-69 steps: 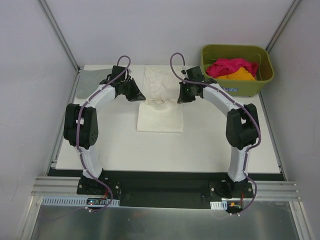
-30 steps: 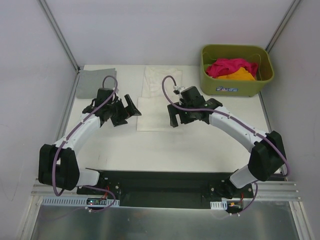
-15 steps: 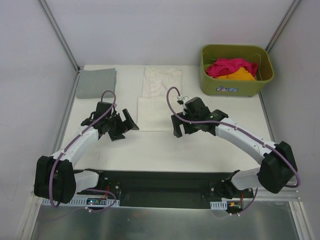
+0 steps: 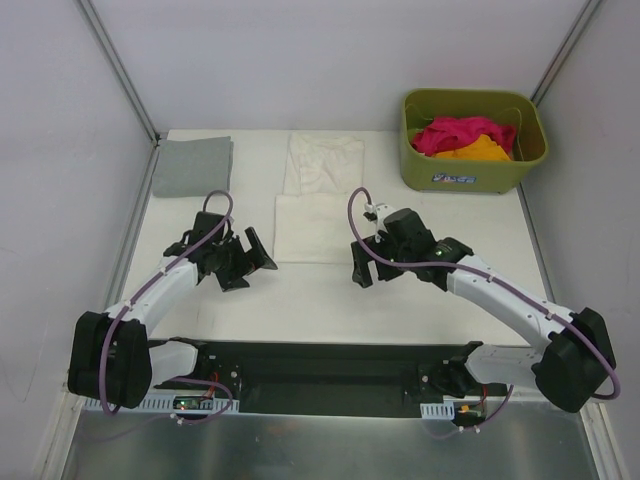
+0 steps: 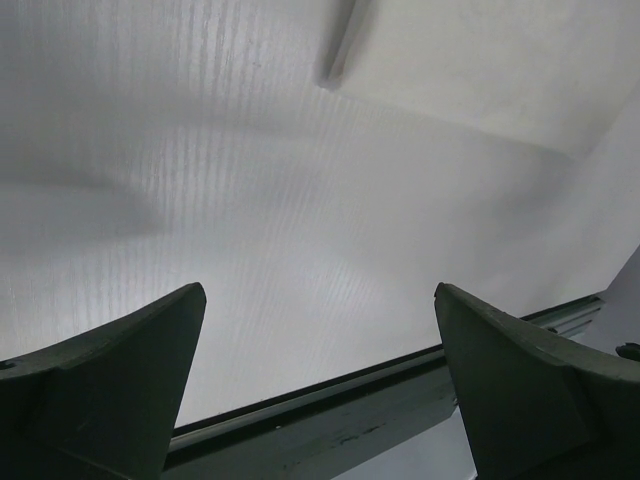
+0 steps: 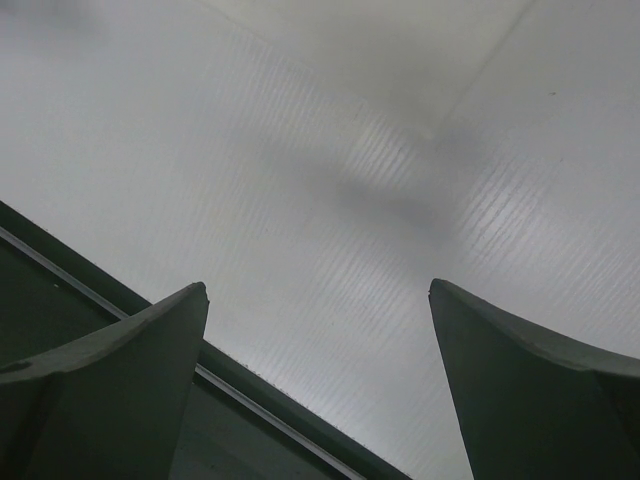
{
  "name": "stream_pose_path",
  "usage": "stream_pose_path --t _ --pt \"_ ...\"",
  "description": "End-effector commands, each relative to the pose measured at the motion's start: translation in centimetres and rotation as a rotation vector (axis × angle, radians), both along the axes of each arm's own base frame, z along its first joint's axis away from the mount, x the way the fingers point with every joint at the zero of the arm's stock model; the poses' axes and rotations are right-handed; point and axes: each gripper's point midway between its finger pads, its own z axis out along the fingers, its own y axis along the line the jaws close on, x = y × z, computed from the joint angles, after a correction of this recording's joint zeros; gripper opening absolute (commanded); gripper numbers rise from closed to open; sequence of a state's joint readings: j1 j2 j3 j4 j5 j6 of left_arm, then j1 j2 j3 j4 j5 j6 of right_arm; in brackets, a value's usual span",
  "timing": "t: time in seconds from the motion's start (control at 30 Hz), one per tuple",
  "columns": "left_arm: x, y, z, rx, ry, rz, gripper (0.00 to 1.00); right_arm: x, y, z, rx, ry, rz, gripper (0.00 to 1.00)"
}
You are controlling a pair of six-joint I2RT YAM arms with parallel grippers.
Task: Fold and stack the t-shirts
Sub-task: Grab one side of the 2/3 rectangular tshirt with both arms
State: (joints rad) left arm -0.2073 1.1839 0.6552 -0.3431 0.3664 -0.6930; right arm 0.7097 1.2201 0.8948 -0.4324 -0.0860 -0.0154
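Observation:
A cream-white t-shirt (image 4: 312, 228) lies partly folded at the table's middle, its back half (image 4: 325, 163) still spread flat behind the folded part. At the back left corner rests a folded grey t-shirt (image 4: 192, 166). Magenta-pink (image 4: 458, 131) and orange (image 4: 480, 150) t-shirts are heaped in the basket. My left gripper (image 4: 252, 262) hovers open just left of the cream shirt's near corner, and my right gripper (image 4: 360, 266) hovers open just right of it. Both wrist views show only bare white tabletop between open grippers (image 5: 320, 300) (image 6: 318, 295), which hold nothing.
An olive-green plastic basket (image 4: 468, 96) stands at the back right. The table's near edge with its dark rail (image 5: 360, 400) (image 6: 250, 400) runs on the near side of both grippers. White enclosure walls close in the sides and back.
Both arms have drawn back from the cream shirt's far part toward the near edge, ending beside its near corners. Both grippers opened and the shirt lies still.

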Motion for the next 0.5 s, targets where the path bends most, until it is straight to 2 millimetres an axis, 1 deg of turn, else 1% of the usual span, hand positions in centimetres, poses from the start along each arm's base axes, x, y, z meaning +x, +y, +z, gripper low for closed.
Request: stream_pose_path --t 0.0,0.13,0.27,0.3,0.37,0.4,0.43,0.47 --pt "-0.6 0.0 -0.3 -0.018 0.012 0.006 0.99 -0.2 0.3 0.4 0.033 -0.028 0.009 0.97" --pt "-0.6 -0.2 -0.9 -0.029 0.024 0.000 0.99 0.0 0.3 -0.4 0.025 -0.013 -0.003 0.97" --pt "0.3 -0.9 -1.3 -0.049 0.015 -0.015 0.99 0.6 0.2 -0.5 0.023 -0.011 -0.061 0.97" --pt "0.2 -1.1 -1.8 -0.049 0.038 -0.019 0.99 0.8 0.1 -0.5 0.022 -0.012 -0.076 0.97" --pt "0.7 -1.4 -2.0 -0.055 0.041 -0.026 0.95 1.0 0.0 -0.6 0.018 -0.007 -0.089 0.97" --pt "0.9 -1.6 -2.5 -0.053 0.056 -0.029 0.92 1.2 -0.2 -0.8 0.013 -0.005 -0.100 0.97" --pt "1.3 -1.9 -2.4 -0.054 0.052 -0.037 0.91 1.4 -0.3 -0.8 0.015 -0.003 -0.119 0.97" --pt "1.6 -1.9 -2.6 -0.048 0.055 -0.038 0.88 1.5 -0.4 -1.1 0.009 0.006 -0.131 0.97"
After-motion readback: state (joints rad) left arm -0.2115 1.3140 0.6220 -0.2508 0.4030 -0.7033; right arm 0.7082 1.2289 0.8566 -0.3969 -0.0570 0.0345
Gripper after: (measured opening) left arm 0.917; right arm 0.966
